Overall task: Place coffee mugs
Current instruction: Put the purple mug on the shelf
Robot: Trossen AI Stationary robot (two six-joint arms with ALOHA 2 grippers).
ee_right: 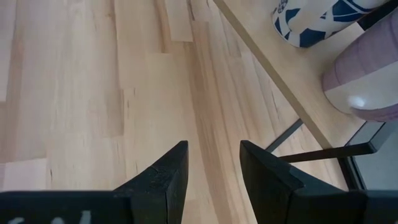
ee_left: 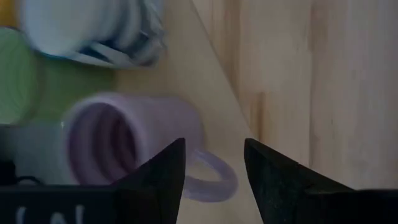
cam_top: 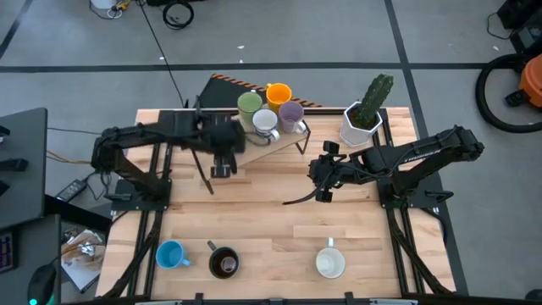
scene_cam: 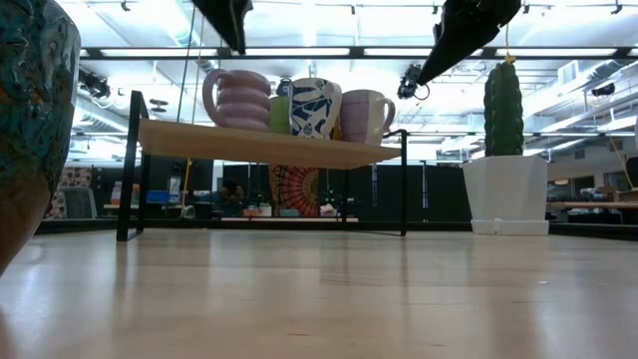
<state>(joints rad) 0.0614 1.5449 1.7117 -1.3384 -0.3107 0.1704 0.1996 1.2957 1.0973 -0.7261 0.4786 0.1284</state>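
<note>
- Nearest the low camera, a teal-patterned mug side (scene_cam: pixel 35 110) fills the picture's left edge, too close to tell more.
- Pale wood planks make up the tabletop (cam_top: pixel 279 224), with a visible grain and seams between boards.
- Along the near edge of the tabletop stand a blue mug (cam_top: pixel 172 254), a dark brown mug (cam_top: pixel 223 263) and a white mug (cam_top: pixel 330 262), well apart from one another.
- At the far edge, a small wooden shelf (cam_top: pixel 279 138) on thin black legs carries a green mug (cam_top: pixel 249 105), an orange mug (cam_top: pixel 279 93), a white mug with blue pattern (cam_top: pixel 265 122) and a lilac mug (cam_top: pixel 291 113), packed close together.
- Another ribbed lilac mug (scene_cam: pixel 237 98) shows at the shelf's left end in the low view.
- Just beside the shelf stands a white faceted pot with a cactus (cam_top: pixel 366 117).
- Left end effector (cam_top: pixel 220 166) hangs over the shelf's edge with fingers parted and nothing between them; its wrist view shows the lilac mug's handle below.
- Right end effector (cam_top: pixel 323 191) hovers above bare tabletop near the shelf's leg, fingers apart and empty.
- Grey floor with seam lines surrounds the tabletop; a black cable (cam_top: pixel 161 47) crosses it.
- Behind the tabletop, the room shows ceiling lights and dark furniture.
</note>
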